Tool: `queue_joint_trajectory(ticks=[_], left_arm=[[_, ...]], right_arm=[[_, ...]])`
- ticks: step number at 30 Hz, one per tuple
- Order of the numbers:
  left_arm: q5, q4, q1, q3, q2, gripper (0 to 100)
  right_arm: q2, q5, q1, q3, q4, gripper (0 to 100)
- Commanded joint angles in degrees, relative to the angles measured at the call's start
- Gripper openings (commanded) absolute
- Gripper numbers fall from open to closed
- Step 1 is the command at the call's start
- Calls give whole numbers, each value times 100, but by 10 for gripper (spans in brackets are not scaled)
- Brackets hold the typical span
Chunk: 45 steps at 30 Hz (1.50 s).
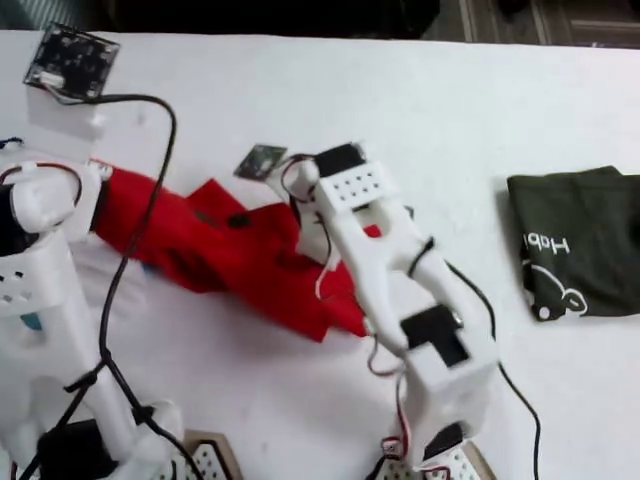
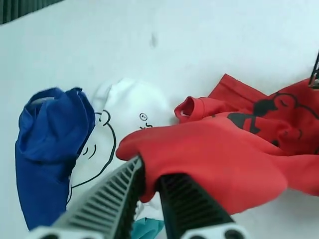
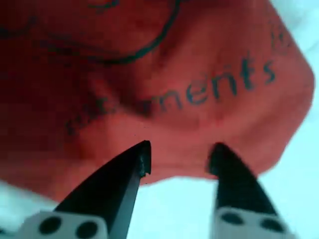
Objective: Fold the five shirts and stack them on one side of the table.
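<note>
White bench (image 1: 450,110), red shirt (image 1: 250,255) stretched diagonally across it.
Left tool (image 2: 149,174) pinches one end; right tool (image 3: 182,152) stands open over the other edge.

The robot's arms bear 1 small grey card (image 1: 260,161) and, farther back, 1 dark square board (image 1: 72,60).
</note>
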Motion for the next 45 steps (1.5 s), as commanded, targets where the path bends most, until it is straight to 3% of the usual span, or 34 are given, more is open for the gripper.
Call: queue_joint_trajectory(ticks=[1, 7, 12, 16, 25, 28, 33, 36, 45], left_arm=[[70, -26, -127, -62, -163, 24], [44, 0, -154, -62, -163, 24], [44, -35, -154, -62, -163, 24], [35, -35, -154, -44, -163, 24], [35, -167, -154, -18, -119, 24], [53, -290, -154, -18, -119, 24], [79, -404, -154, -35, -119, 24], [79, -404, -154, -35, -119, 24], [79, -404, -154, -26, -154, 24]], right_arm=[[505, -18, -22, -316, -901, 50], [1332, -18, 66, -1653, -1604, 26], [1877, -18, 75, -2804, -1604, 19], [1877, -26, 66, -3578, -1007, 19], [1877, -35, 66, -5389, 1613, 21], [1815, -378, 259, -5644, 1560, 21], [2185, -114, 277, -5389, 1543, 21], [2686, -123, 321, -5380, 1068, 20], [3380, -97, 303, -6295, -1745, 21]])
